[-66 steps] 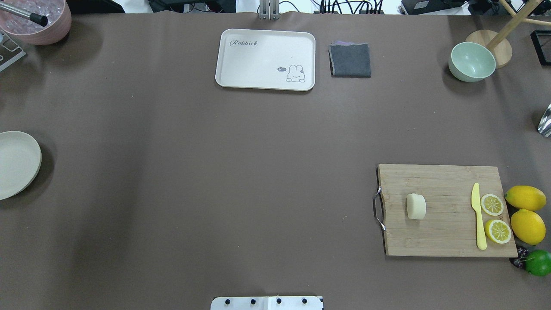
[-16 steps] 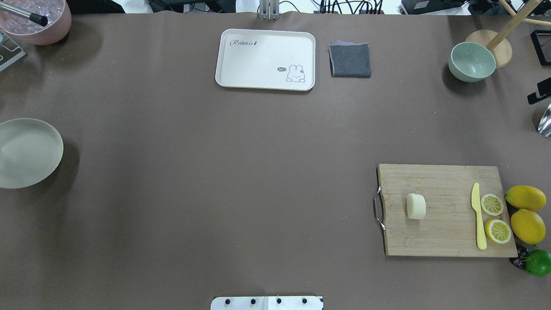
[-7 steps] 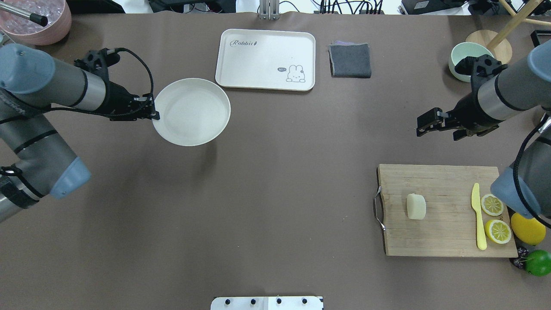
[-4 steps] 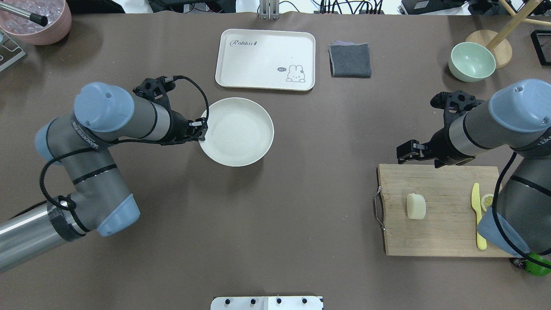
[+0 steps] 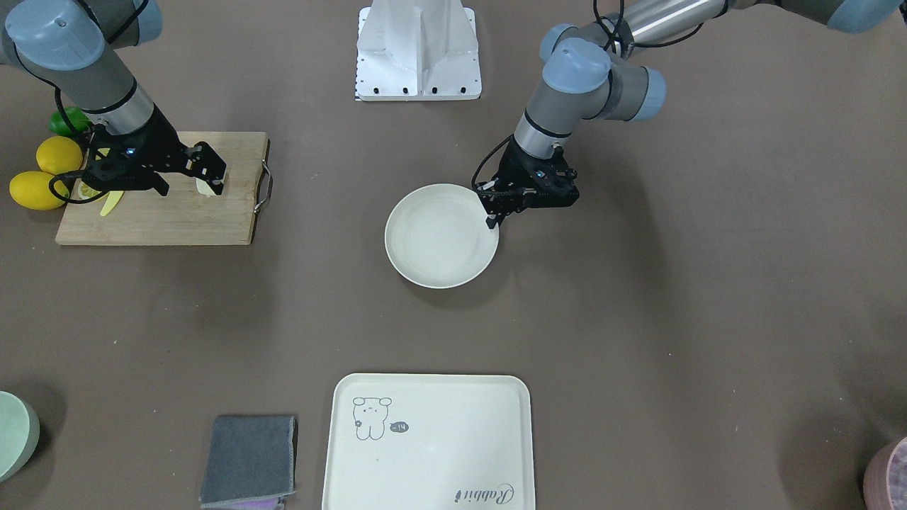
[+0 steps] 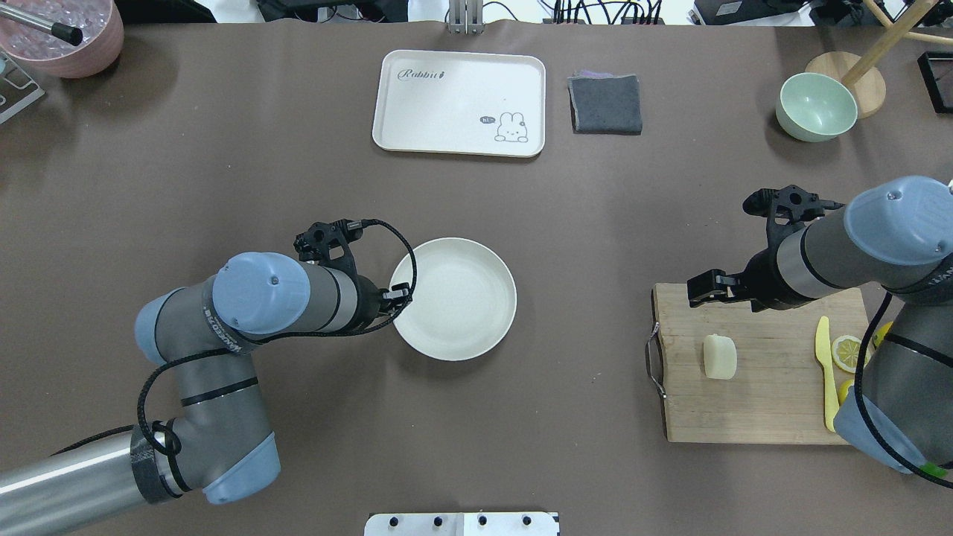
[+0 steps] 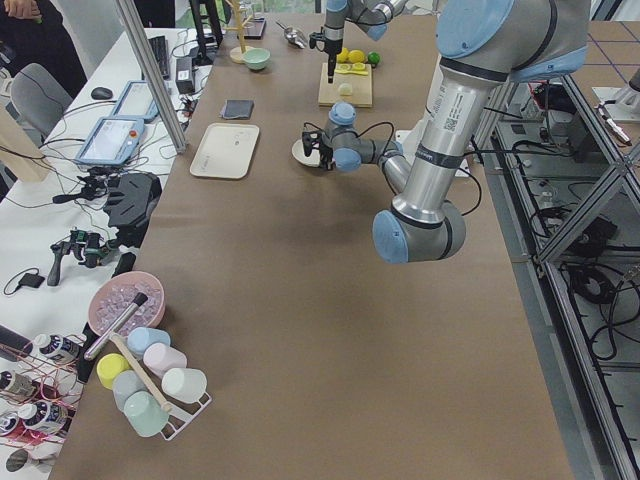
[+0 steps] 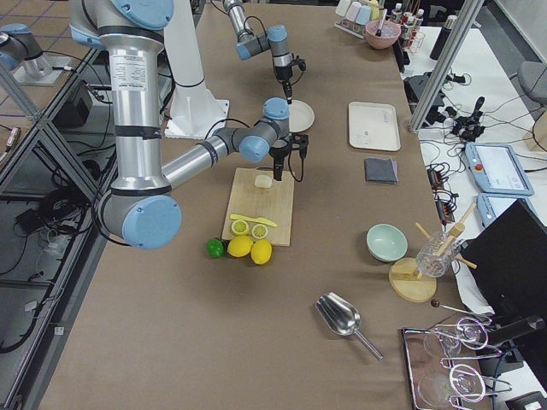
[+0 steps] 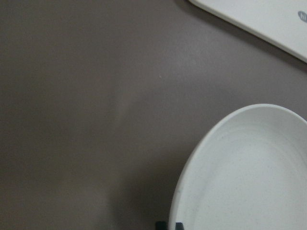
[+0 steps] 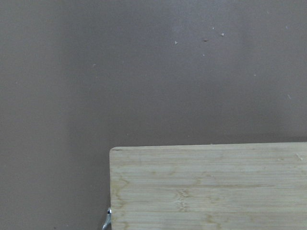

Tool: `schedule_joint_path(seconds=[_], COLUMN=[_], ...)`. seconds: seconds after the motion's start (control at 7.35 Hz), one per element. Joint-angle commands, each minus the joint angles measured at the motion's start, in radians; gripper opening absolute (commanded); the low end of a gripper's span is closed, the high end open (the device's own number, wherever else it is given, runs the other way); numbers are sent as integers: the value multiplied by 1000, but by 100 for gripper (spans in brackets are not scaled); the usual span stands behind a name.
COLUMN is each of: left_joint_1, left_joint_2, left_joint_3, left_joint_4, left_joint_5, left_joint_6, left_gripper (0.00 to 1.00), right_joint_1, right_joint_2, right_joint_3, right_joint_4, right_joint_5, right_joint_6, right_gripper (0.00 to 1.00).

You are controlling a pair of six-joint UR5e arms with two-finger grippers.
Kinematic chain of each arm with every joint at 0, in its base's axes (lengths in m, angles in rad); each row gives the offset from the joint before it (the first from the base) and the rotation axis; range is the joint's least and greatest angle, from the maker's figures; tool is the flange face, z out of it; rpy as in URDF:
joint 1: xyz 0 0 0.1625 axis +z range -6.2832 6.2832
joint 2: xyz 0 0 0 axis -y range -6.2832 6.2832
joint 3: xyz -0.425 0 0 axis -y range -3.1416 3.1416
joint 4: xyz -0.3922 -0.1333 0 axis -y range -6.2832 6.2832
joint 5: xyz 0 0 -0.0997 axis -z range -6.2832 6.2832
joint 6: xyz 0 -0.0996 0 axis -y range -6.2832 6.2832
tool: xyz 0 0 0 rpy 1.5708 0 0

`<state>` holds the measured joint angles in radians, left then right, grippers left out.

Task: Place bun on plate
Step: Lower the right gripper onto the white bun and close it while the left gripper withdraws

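Observation:
The bun (image 6: 720, 356) lies on the wooden cutting board (image 6: 767, 402) at the right; in the front-facing view the bun (image 5: 206, 187) is partly hidden behind a finger. My right gripper (image 6: 703, 290) hovers open over the board's far left corner, just beyond the bun and apart from it. The round cream plate (image 6: 454, 298) sits low at the table's middle, and my left gripper (image 6: 398, 292) is shut on its left rim. Whether the plate touches the table is unclear. The left wrist view shows the plate (image 9: 249, 177); the right wrist view shows only the board (image 10: 206, 187).
A cream tray (image 6: 459, 103) and a folded grey cloth (image 6: 606, 104) lie at the far middle. A green bowl (image 6: 816, 106) stands far right, a pink bowl (image 6: 63, 33) far left. A yellow knife (image 6: 826, 372), a lemon slice (image 6: 851, 353) and lemons (image 5: 60, 152) crowd the board's right end.
My left arm carried the plate from beside the tray toward me, to the table's middle. My right gripper moved nearer and lower, to the board's far edge by the bun.

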<state>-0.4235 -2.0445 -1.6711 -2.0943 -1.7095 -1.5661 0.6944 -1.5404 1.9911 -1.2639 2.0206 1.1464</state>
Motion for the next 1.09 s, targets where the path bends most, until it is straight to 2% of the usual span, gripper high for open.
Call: schedule_joint_path(seconds=[0.0,0.14,0.27,0.54,0.68,0.95], left_joint_1=[29,17,-32,-160,-199,-228], left_joint_2=[-3,-2,6,4,4,7], left_joint_3=[-1,-18,-42,-53,-53,-55], left_joint_4=[-3,-3,2,43,45,46], left_joint_5=[13,13,-2,-147,-182,-186], left_joint_6=[-15,-18,-14,-3,6,86], left_gripper=[91,98,98,98,98,98], right_joint_1=[-18,-35,-47,-71,-100,-125], right_joint_2=[5,8,6,-6,-20,-59], right_joint_3=[-3,-11,-18,-18,-8,-3], right_joint_4=[0,0,0,0,1,3], right_joint_5=[-20,-37,-48,-54,-57,-62], right_joint_6=[1,1,1,68,100,104], right_gripper=[100,100,100,100,100,100])
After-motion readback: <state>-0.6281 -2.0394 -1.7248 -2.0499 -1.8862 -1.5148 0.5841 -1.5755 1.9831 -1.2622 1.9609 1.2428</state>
